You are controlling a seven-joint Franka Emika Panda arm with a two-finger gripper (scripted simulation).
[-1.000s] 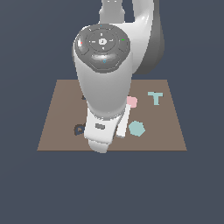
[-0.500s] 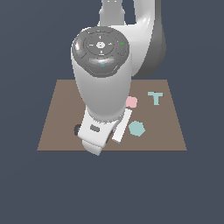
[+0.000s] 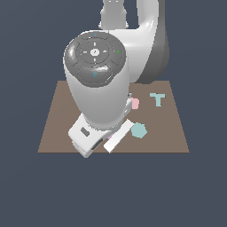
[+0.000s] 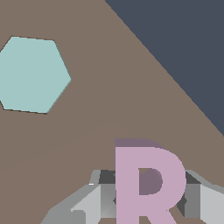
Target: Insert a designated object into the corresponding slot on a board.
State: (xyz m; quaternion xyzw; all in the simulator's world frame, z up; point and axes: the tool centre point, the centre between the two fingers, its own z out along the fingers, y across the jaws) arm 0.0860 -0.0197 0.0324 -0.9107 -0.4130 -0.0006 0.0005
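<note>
Since the prior frame the arm had swung toward the exterior view's left, tool (image 4: pixel 146 205) clamped on the upright lilac R (image 4: pixel 146 183); slot hidden.

My own arm (image 3: pixel 99 88) blocked much of the board (image 3: pixel 57 119) in the exterior view, so the slot could not be found there. Only a sliver of the R (image 3: pixel 108 138) peeked out beneath my wrist. In the wrist view the R's (image 4: pixel 146 183) legs ran off the frame edge, and my fingers (image 4: pixel 89 203) (partly behind it) were cropped too.
</note>
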